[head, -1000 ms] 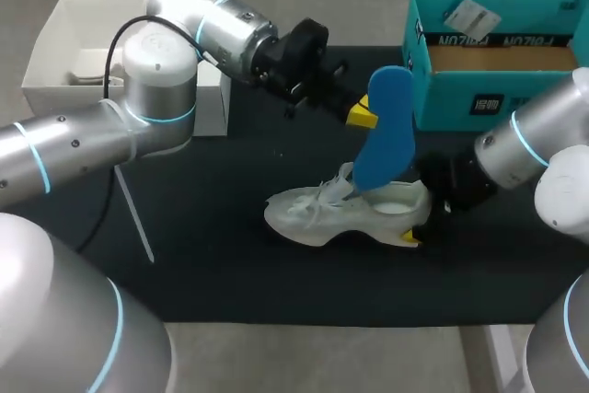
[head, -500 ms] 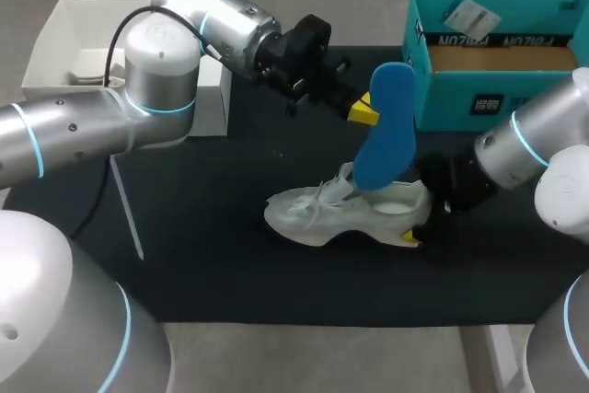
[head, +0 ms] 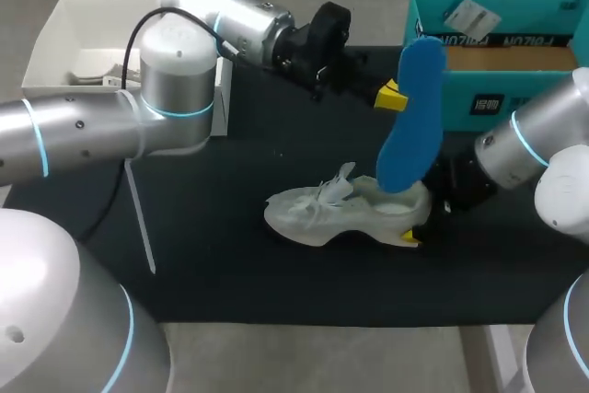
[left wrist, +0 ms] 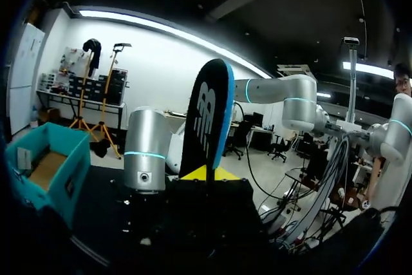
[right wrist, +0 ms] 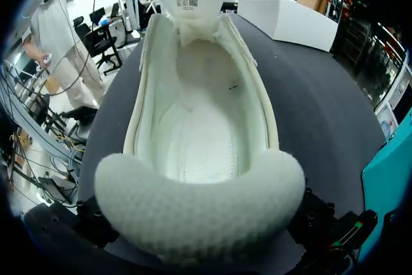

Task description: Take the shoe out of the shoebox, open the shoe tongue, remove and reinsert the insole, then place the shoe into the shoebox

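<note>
The left arm (head: pixel 110 126) reaches rightward at the far side, the left gripper (head: pixel 396 97) raised, fingers (head: pixel 388 98) closed on the insole (head: pixel 411 121). The right arm (head: pixel 534 140) holds the right gripper (head: pixel 425 220) low.

The shoe (right wrist: pixel 199 204) heel hides much of the right gripper (head: pixel 421 225), and the shoebox (head: pixel 469 85) runs off the edge.

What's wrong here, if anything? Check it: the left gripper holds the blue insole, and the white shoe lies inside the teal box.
The shoe is not inside the box: it lies on the black mat outside it, as the head view shows. The left gripper does hold the insole.
</note>
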{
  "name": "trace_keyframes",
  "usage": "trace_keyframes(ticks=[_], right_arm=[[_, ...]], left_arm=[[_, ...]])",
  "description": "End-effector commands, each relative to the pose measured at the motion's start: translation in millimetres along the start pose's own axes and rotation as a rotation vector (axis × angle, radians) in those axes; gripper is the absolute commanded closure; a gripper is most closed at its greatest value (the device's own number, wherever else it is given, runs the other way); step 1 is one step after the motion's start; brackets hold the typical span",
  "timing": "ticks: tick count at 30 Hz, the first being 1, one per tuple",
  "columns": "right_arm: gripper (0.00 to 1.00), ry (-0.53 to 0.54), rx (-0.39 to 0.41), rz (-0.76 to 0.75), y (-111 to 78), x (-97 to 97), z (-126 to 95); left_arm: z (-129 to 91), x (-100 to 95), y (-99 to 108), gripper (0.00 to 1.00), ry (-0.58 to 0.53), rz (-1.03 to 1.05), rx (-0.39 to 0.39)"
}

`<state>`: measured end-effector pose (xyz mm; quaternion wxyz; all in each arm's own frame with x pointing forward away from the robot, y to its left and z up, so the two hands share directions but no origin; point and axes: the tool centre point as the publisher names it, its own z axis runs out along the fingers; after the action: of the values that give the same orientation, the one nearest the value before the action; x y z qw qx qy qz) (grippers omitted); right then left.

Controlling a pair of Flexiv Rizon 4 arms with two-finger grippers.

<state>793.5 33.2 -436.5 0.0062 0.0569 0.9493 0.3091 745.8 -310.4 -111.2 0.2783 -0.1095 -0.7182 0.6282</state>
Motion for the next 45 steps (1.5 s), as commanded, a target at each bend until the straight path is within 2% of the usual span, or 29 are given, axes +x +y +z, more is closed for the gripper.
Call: trace_keyframes(ticks=[1, 6, 7, 9, 16, 23, 29, 37, 45], right_arm=[[1.0, -0.002, 0.003, 0.0, -0.9, -0.1, 3.8], [1.0, -0.002, 0.003, 0.0, -0.9, -0.1, 3.8], [1.0, -0.002, 0.003, 0.0, -0.9, -0.1, 3.8], [1.0, -0.002, 0.003, 0.0, -0.9, -0.1, 3.8], [1.0, -0.002, 0.003, 0.0, -0.9, -0.1, 3.8], [1.0, -0.002, 0.003, 0.0, -0.9, -0.1, 3.8], [1.0, -0.002, 0.003, 0.0, -0.9, -0.1, 3.8], [1.0, -0.002, 0.003, 0.0, -0.9, -0.1, 3.8], [1.0, -0.002, 0.003, 0.0, -0.9, -0.1, 3.8]], left_arm=[[27.4, 45.8, -19.6, 1.0, -0.076, -0.032, 0.033], [43.6, 105.1, -38.2, 1.0, -0.071, -0.081, 0.081], [44.9, 114.4, -39.2, 1.0, -0.069, -0.096, 0.067], [51.0, 131.8, -41.3, 1.0, -0.041, -0.104, 0.109], [61.0, 182.7, -34.2, 1.0, -0.042, -0.201, 0.185], [60.5, 227.1, -33.9, 1.0, -0.059, -0.237, 0.28], [53.6, 242.0, -29.7, 1.0, -0.075, -0.222, 0.281], [39.2, 245.1, -23.6, 1.0, -0.06, -0.218, 0.261], [30.9, 247.2, -26.1, 1.0, -0.041, -0.2, 0.295]])
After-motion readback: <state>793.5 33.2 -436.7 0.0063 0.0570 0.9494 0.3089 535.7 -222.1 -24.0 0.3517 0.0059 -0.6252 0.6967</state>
